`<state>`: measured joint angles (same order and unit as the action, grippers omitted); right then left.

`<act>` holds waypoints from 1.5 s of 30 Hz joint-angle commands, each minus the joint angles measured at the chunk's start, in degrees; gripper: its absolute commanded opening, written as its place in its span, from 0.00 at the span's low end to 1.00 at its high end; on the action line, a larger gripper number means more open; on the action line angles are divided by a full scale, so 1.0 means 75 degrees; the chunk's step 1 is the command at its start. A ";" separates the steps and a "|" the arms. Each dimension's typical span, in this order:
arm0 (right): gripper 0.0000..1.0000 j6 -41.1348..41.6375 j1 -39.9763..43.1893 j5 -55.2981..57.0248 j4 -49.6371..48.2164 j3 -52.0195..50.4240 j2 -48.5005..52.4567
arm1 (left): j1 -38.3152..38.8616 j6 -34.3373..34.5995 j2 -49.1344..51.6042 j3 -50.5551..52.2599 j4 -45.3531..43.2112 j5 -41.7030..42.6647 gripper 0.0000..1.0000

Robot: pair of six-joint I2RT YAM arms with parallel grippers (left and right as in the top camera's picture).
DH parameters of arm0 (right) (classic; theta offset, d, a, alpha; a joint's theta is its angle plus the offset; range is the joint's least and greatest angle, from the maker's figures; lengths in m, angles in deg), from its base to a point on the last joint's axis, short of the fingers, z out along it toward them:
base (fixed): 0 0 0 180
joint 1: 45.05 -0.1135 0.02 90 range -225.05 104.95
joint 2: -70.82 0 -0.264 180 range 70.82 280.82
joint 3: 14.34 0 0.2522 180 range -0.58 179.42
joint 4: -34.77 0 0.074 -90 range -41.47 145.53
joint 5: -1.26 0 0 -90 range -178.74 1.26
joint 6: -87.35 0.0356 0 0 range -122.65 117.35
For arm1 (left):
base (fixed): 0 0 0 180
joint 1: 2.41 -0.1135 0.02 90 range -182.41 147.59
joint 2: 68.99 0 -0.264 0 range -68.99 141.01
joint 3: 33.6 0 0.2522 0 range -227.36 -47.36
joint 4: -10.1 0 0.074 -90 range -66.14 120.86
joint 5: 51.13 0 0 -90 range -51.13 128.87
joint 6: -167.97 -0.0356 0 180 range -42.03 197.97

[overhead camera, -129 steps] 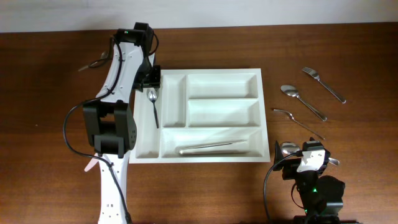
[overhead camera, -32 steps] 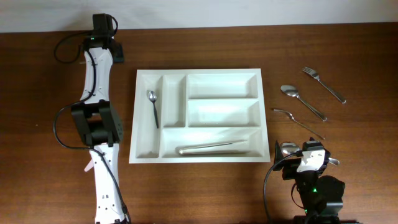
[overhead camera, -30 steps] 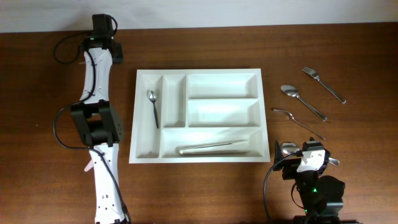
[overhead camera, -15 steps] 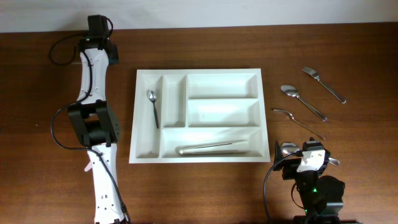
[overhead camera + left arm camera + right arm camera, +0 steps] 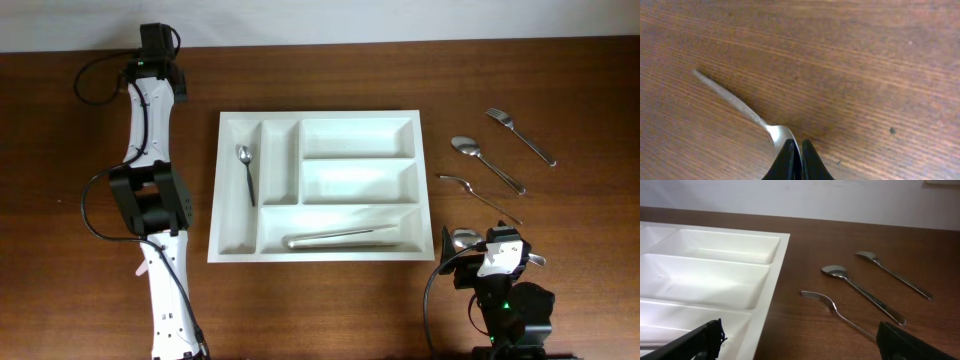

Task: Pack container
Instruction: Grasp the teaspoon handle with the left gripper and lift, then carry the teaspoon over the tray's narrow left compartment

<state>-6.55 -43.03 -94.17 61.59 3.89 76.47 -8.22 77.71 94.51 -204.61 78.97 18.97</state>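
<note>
Your left tool (image 5: 800, 146) has its two fingers drawn together, with only a hairline gap between the tips. The tips sit right at the bowl of a loose spoon (image 5: 737, 104) that lies flat on the table (image 5: 330, 310), its handle running away to the far left in the wrist view. You cannot tell from that view whether the tips pinch the bowl's edge or only touch it. From overhead, the left tool (image 5: 155, 42) is at the far left corner of the table, well apart from the tray (image 5: 315, 116), and the arm hides the loose spoon.

Your right tool (image 5: 800, 342) stands wide, one finger at each lower corner of its wrist view and nothing between them. Overhead it is at the near right (image 5: 490, 262), just beyond the tray's near right corner.

The white tray lies in the middle of the table. A packed spoon (image 5: 246, 172) lies in its narrow left compartment, bowl at the far end. A long utensil (image 5: 345, 237) lies in the long near compartment. The other compartments show bare white.

To the right of the tray, four pieces lie on the table: a near fork (image 5: 480, 197) closest to the tray, a middle spoon (image 5: 487, 163) beside it, a far fork (image 5: 520, 135) farthest right, and another spoon partly under the right tool.
</note>
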 commanded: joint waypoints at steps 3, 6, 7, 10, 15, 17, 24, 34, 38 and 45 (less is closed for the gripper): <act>0.99 -0.0012 -0.0067 -0.0064 -0.0006 -0.0070 -0.0085 | 0.0020 0.0052 0.0070 -0.0560 0.0676 0.0472 0.02; 0.99 -0.0012 -0.0067 -0.0064 -0.0006 -0.0070 -0.0085 | 0.0023 0.0052 0.0035 -0.1335 0.1215 0.0475 0.02; 0.99 -0.0015 -0.0067 -0.0064 -0.0006 -0.0070 -0.0085 | 0.0023 0.0052 0.0012 -0.1641 0.1413 0.0475 0.02; 0.99 -0.0012 -0.0067 -0.0064 -0.0006 -0.0070 -0.0085 | 0.0029 0.0055 -0.0085 -0.2492 0.1955 0.0481 0.02; 0.99 -0.0012 -0.0067 -0.0064 -0.0006 -0.0070 -0.0085 | 0.0152 0.0058 -0.0434 -0.3016 0.2617 0.0484 0.02; 0.99 -0.0015 -0.0067 -0.0064 -0.0006 -0.0070 -0.0085 | 0.0239 0.0058 -0.0542 -0.3016 0.2993 0.0551 0.02; 0.99 -0.0015 -0.0067 -0.0064 -0.0006 -0.0070 -0.0085 | 0.0729 -0.0105 -0.0731 -0.3016 0.4660 0.0621 0.02; 0.99 -0.0012 -0.0067 -0.0064 -0.0006 -0.0070 -0.0085 | 0.1649 -0.0775 -0.1588 -0.3016 0.5543 0.0764 0.02; 0.99 -0.0012 -0.0067 -0.0064 -0.0006 -0.0070 -0.0085 | 0.1912 -0.1265 -0.2113 -0.3013 0.5546 0.1166 0.02; 0.99 -0.0015 -0.0067 -0.0064 -0.0006 -0.0070 -0.0085 | 0.2154 -0.2078 -0.2748 -0.2993 0.5546 0.1990 0.02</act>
<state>-6.53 -43.03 -94.17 61.59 3.89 76.47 7.76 66.35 76.15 -226.53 120.50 29.76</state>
